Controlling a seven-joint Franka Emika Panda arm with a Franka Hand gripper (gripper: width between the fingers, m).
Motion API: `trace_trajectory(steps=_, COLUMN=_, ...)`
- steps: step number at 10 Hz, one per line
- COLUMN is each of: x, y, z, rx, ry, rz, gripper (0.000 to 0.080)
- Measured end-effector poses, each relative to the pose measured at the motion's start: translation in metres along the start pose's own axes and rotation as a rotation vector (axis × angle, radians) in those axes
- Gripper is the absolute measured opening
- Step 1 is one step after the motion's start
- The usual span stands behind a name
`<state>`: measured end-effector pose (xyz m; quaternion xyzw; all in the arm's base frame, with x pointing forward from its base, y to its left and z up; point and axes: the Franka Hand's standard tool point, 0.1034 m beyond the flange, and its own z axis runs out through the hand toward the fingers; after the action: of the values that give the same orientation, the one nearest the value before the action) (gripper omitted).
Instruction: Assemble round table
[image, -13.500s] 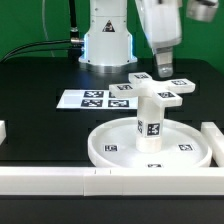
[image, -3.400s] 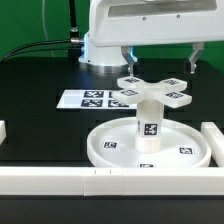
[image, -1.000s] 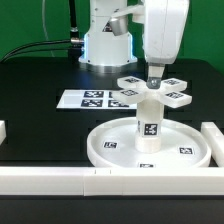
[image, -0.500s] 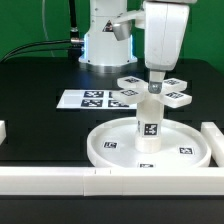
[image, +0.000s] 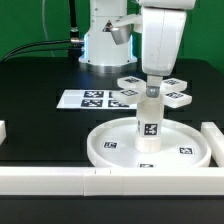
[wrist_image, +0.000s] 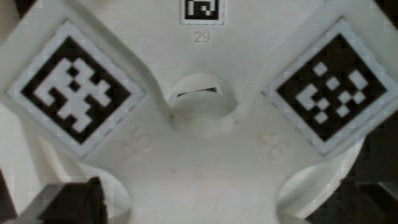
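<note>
The large round disc (image: 103, 150) lies flat on the black table. The short thick post (image: 150, 125) stands upright at its middle. The cross-shaped foot (image: 176, 97) sits on top of the post. My gripper (image: 152, 90) is low over the foot's centre, with its fingers down beside the hub. In the wrist view the foot (wrist_image: 196, 150) fills the picture, with two diamond tags and a gap between two arms. My gripper (wrist_image: 222, 205) is open, with a dark fingertip (wrist_image: 71, 205) at each side of the white hub. I cannot tell if the fingertips touch it.
The marker board (image: 90, 99) lies behind the disc at the exterior view's left. Long white border bars run along the front (image: 50, 180) and the right (image: 213, 140). The arm's base (image: 105, 45) stands at the back.
My gripper has come down from above the foot to around its hub. The disc, post and foot have turned.
</note>
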<state>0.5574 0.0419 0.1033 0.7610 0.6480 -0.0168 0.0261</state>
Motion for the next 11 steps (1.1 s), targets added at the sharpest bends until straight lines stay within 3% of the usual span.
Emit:
trace_trajectory(steps=4, x=-0.0032, y=-0.0004, z=0.0056, rx=0.012, ry=-0.006, rz=0.006, gripper=0.0649)
trace_trajectory(steps=6, x=-0.0058, y=0.0005, z=0.0052, rx=0.011, ry=-0.006, rz=0.011, gripper=0.044)
trace_trajectory(steps=10, x=-0.0057, y=0.0005, z=0.0052, rx=0.011, ry=-0.005, rz=0.086, gripper=0.044)
trace_trajectory(steps=11, x=-0.0057, y=0.0006, z=0.0051, rx=0.011, ry=-0.005, rz=0.204, gripper=0.044)
